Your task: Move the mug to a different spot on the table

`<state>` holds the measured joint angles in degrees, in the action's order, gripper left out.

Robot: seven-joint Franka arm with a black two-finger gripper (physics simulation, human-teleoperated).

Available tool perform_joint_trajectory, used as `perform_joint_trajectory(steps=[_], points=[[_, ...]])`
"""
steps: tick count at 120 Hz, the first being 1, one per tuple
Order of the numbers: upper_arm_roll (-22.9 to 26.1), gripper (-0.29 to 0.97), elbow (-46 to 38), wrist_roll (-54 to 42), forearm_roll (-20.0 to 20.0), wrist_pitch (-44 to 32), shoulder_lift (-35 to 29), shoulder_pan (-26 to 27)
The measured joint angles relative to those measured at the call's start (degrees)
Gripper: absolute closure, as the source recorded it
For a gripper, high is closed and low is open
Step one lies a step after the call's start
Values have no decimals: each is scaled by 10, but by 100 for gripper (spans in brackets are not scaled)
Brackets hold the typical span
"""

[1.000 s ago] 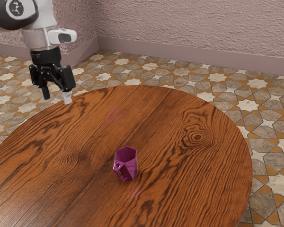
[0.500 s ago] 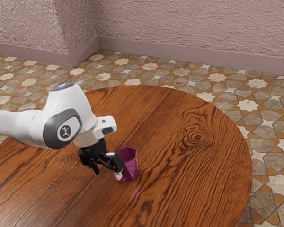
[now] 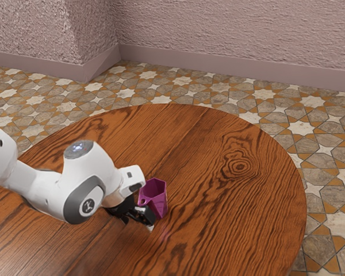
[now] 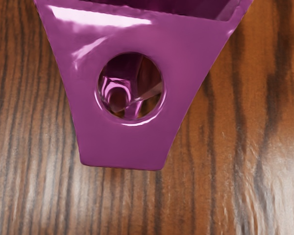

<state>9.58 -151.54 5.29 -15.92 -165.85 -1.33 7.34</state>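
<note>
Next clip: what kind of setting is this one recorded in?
Probably a simulated indoor room, more home-like than a lab. A round wooden table carries a purple mug, the star-patterned tile floor runs all round it, and rough pink plaster walls close the room behind.

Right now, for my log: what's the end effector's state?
End effector: low beside the purple mug, at its handle; open or closed cannot be told.

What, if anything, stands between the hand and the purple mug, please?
Nothing visible does: the black hand is close beside the handle side of the purple faceted mug on the round wooden table.
</note>
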Motion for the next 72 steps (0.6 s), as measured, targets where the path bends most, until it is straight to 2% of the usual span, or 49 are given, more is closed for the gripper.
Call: perform_joint_trajectory(steps=[31, 51, 72], points=[[-1, 34, -2, 2, -20, -96, 25, 2], [-1, 43, -10, 3, -25, -125, 27, 0], [-2, 47, -2, 3, -25, -139, 45, 2]])
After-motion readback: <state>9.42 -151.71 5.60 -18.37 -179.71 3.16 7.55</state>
